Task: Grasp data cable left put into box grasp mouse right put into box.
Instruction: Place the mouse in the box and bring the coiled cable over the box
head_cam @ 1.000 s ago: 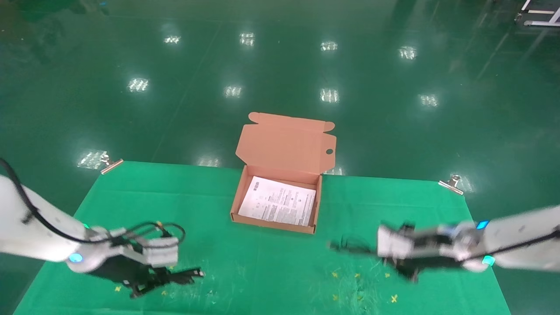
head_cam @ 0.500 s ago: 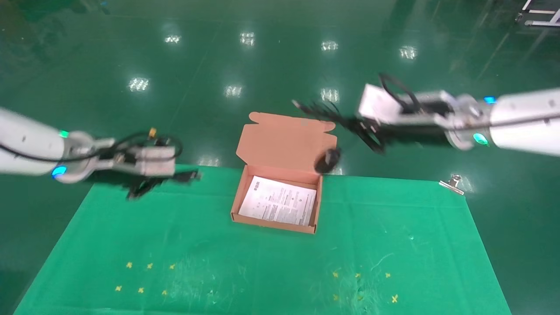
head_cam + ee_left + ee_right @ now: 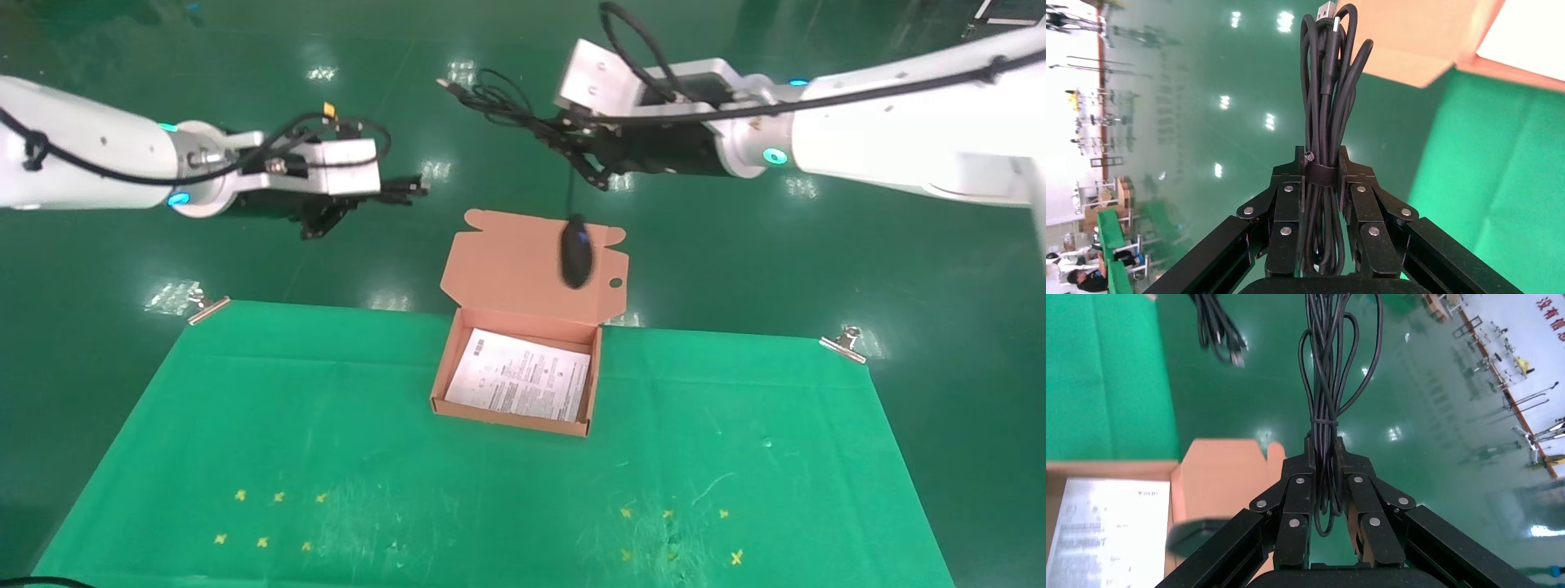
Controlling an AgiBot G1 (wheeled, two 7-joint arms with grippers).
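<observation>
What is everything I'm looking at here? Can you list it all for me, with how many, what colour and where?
box: one, orange-brown cardboard, lid flap open, at the far middle of the cloth.
printed sheet: one, white, lying inside the box.
mouse: one, black, dangling by its cord in the air in front of the box lid.
data cable: one, black looped bundle with a silvery plug, held up in the air left of the box.
table cloth: one, green, with small yellow marks near the front.
clips: two, metal, at the cloth's far corners.
left gripper: black, raised left of the box, shut on the data cable.
right gripper: black, raised above the box lid, shut on the mouse's bundled cord.
</observation>
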